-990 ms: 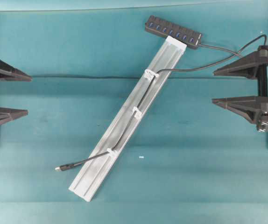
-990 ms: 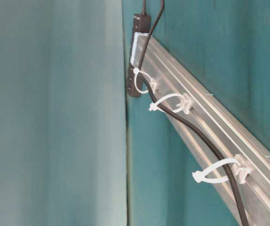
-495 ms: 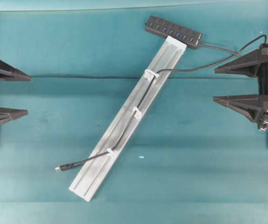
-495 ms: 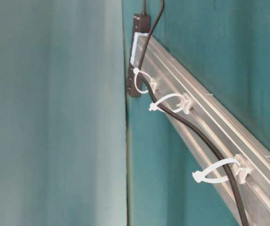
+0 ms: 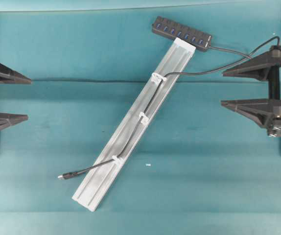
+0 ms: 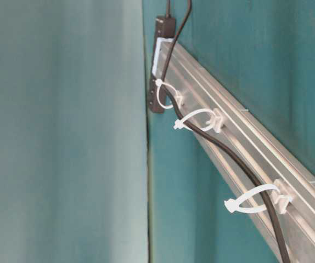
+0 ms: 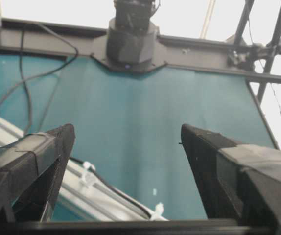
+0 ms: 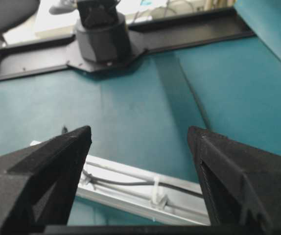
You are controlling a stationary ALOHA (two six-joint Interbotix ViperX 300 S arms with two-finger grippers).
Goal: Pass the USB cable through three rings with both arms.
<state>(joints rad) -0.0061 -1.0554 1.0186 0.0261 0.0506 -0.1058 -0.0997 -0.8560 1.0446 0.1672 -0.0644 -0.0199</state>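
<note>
1. Left gripper (image 5: 29, 98) sits at the left edge of the overhead view, fingers spread wide, nothing between them. Its wrist view shows the same: two black fingers (image 7: 33, 161) far apart with teal table (image 7: 130, 122) and part of the rail seen far below in the gap.
2. Right gripper (image 5: 222, 89) sits at the right edge, fingers likewise spread wide and empty. Wrist view confirms the open gap.
3. Silver rail (image 5: 101, 186) lies diagonally on the table, between the two grippers and well apart from both.
4. USB cable (image 5: 148, 105) runs along the rail and passes through all three rings: upper ring (image 5: 156, 77), middle ring (image 5: 143, 117), lower ring (image 5: 115, 159).
5. Cable's plug (image 5: 61, 176) lies on the table off the rail's lower end, on the left gripper's side, clear of its fingertips.
6. Above the upper ring the cable leaves the rail and curves toward the right gripper, passing close by its far finger; contact cannot be told.
7. Black hub (image 5: 182, 33) lies at the rail's upper end, nearer the right gripper, apart from it.
8. Table-level view: cable (image 6: 234, 159) sits inside each white loop.
</note>
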